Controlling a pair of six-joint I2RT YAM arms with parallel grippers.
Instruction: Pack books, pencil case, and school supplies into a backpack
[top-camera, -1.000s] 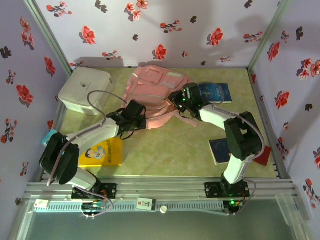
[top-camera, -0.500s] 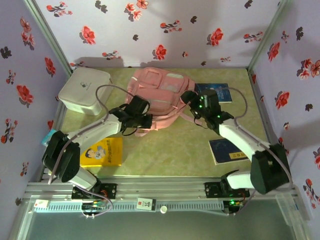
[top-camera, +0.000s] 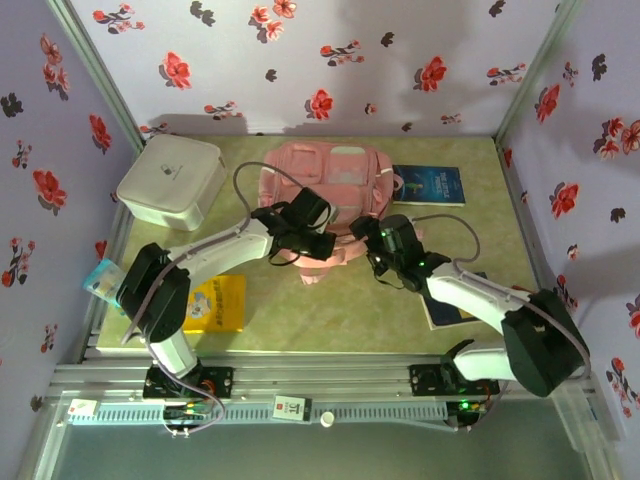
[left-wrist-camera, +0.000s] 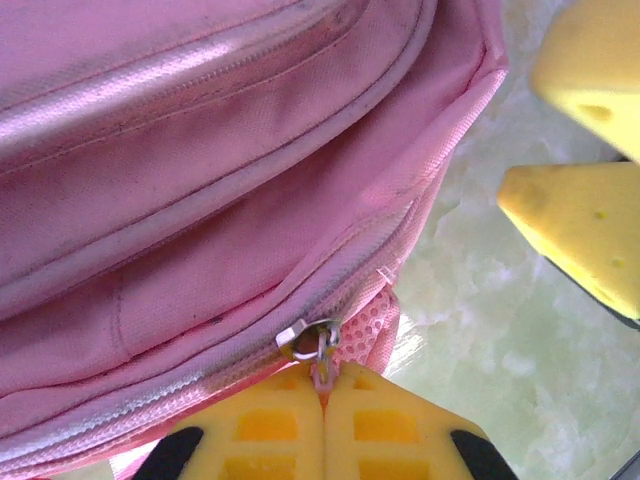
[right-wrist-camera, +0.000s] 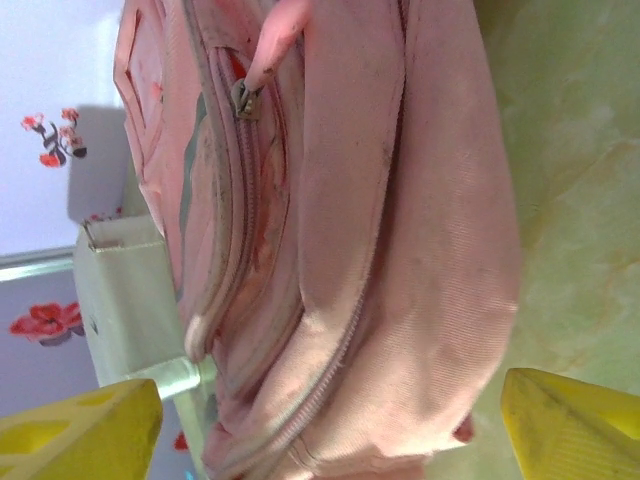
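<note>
The left hand (left-wrist-camera: 323, 385) has its yellow fingers (left-wrist-camera: 270, 430) pressed together on the metal zip pull (left-wrist-camera: 318, 345) of the pale-pink fabric backpack (top-camera: 322, 180), at the bag's near edge. The bag's zip track runs away from this hand, up and to the side across the fabric. The right hand (right-wrist-camera: 325, 440) hangs wide open just beside the same near end, its two fingers apart with the bag's side between them and nothing held.

The step looks like opening the main zip. To do it well, the pull should follow the curve of the track rather than lift off it, since soft fabric bunches and jams the slider. The right hand would best pinch the bag's corner behind the slider to keep the seam taut.

On the table (top-camera: 330, 310), a dark blue paperback (top-camera: 428, 185) lies beyond the right hand. Another dark blue book (top-camera: 440, 314) sits partly under that arm. A bright yellow paperback (top-camera: 215, 303) lies behind the left hand, near that arm's base. A white rounded-corner box (top-camera: 170, 180) stands to the outer side of the left hand. The two hands are close together, so crowding at the zip is the main risk.
</note>
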